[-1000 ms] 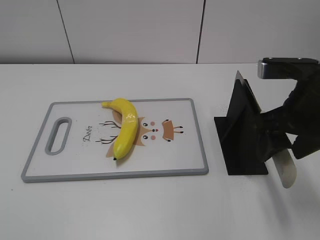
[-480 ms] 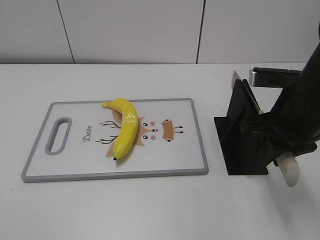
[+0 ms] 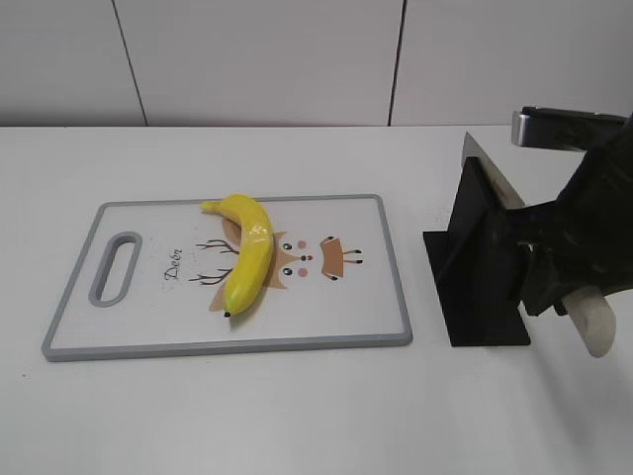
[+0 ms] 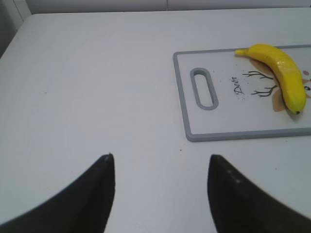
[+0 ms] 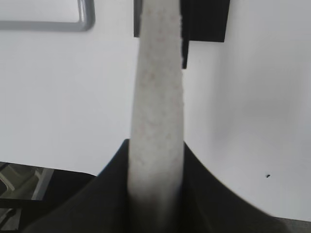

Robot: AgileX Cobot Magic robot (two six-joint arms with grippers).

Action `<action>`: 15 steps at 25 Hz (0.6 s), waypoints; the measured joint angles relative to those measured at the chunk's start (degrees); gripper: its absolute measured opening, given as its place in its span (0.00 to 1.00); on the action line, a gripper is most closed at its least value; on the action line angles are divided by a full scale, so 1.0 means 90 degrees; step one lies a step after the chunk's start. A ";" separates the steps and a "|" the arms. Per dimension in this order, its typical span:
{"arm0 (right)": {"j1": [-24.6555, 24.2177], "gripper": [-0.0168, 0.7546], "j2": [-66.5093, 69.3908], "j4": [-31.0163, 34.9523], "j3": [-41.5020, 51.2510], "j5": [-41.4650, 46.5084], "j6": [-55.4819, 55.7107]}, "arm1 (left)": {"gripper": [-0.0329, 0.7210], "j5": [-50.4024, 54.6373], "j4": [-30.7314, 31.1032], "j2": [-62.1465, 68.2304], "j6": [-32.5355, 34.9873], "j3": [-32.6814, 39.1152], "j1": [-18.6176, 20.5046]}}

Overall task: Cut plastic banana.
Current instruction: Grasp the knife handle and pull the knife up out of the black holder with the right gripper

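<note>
The plastic banana (image 3: pixel 247 251) is glossy yellow with a dark tip and lies on the grey-rimmed cutting board (image 3: pixel 394 277). It also shows in the left wrist view (image 4: pixel 283 76). My right gripper (image 3: pixel 554 289) is shut on the pale handle (image 5: pixel 158 97) of a knife. The knife's grey blade (image 3: pixel 487 170) rests against the black knife stand (image 3: pixel 480 262), to the right of the board. My left gripper (image 4: pixel 160 160) is open and empty above bare table, left of the board's handle slot (image 4: pixel 203 88). It is out of the exterior view.
The black stand's base plate (image 3: pixel 475 332) lies on the white table close to the board's right edge. A corner of the board (image 5: pixel 85 22) and the stand (image 5: pixel 206 19) show in the right wrist view. A white wall runs behind the table.
My right gripper has closed on the knife handle. The banana and the board have not moved.
</note>
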 joint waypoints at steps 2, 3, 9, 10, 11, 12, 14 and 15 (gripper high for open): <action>0.0000 0.25 -0.0174 0.0000 -0.0054 0.0018 0.0039 | 0.79 0.0000 0.0004 0.0000 0.0000 0.0000 0.0000; 0.0000 0.25 -0.0250 0.0000 -0.0090 0.0027 0.0062 | 0.79 0.0000 0.0004 0.0000 0.0000 0.0000 0.0000; 0.0000 0.24 -0.0628 0.0007 -0.0461 0.0080 0.0120 | 0.79 0.0000 0.0004 0.0000 0.0000 0.0000 0.0000; 0.0000 0.24 -0.0668 0.0001 -0.0548 0.0111 0.0126 | 0.79 0.0000 0.0004 0.0000 0.0000 0.0000 0.0000; 0.0000 0.24 -0.0705 0.0001 -0.0658 0.0131 0.0126 | 0.79 0.0000 0.0004 0.0000 0.0000 0.0000 0.0000; 0.0000 0.24 -0.0732 0.0001 -0.0751 0.0136 0.0126 | 0.79 0.0000 0.0004 0.0000 0.0000 0.0000 0.0000; 0.0000 0.24 -0.0783 -0.0039 -0.0993 0.0136 0.0063 | 0.78 0.0000 0.0004 0.0000 0.0000 0.0000 0.0000; 0.0000 0.24 -0.0793 -0.0053 -0.1108 0.0143 -0.0077 | 0.78 0.0000 0.0004 0.0000 0.0012 0.0000 0.0000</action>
